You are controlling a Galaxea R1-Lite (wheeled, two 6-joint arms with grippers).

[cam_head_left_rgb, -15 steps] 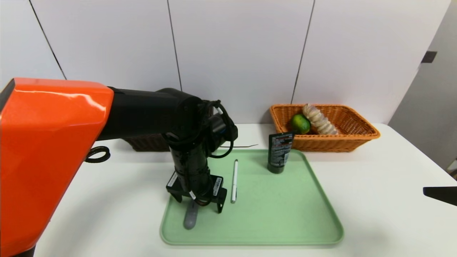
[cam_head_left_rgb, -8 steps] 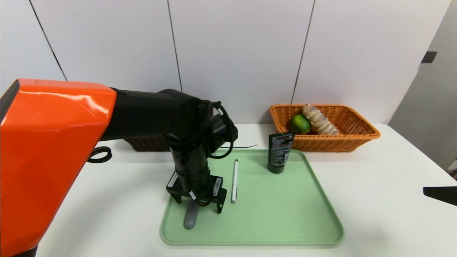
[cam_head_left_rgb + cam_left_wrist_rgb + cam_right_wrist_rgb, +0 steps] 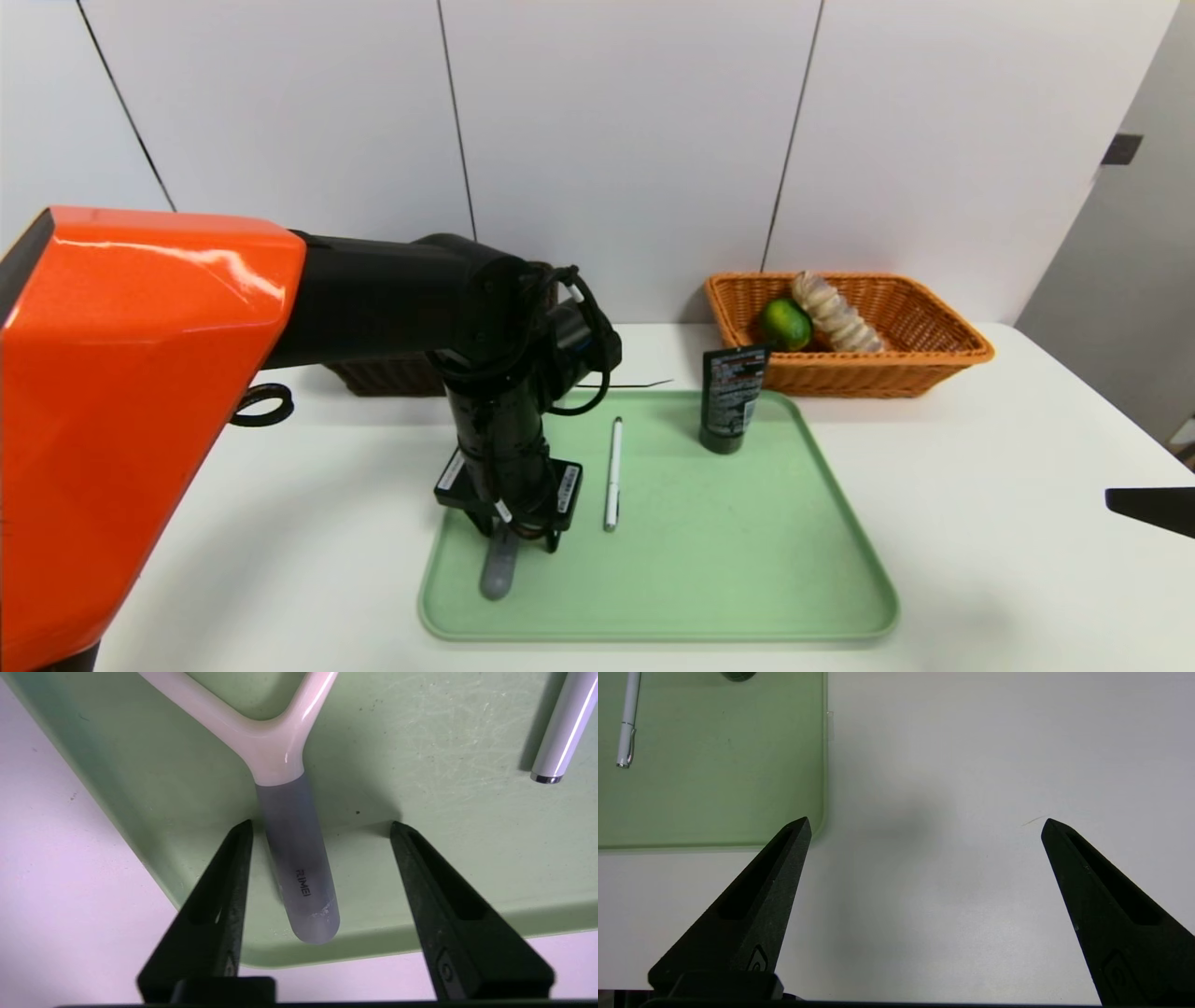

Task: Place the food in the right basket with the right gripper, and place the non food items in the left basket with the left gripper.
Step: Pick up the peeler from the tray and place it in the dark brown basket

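Straddling the peeler's (image 3: 292, 858) grey handle, left hand (image 3: 515, 539) points straight down over the tray's (image 3: 747, 560) near-left corner, fingers (image 3: 224, 891) part-open either side, one nearly touching, not yet clamped. Judged light, rigid, smooth plastic, likely to slip; best pinched mid-handle, below the white fork. Lying flat on the tray, left of the pen (image 3: 612, 474). Right hand (image 3: 924, 826) parked beyond the tray's right edge, spread wide, empty.
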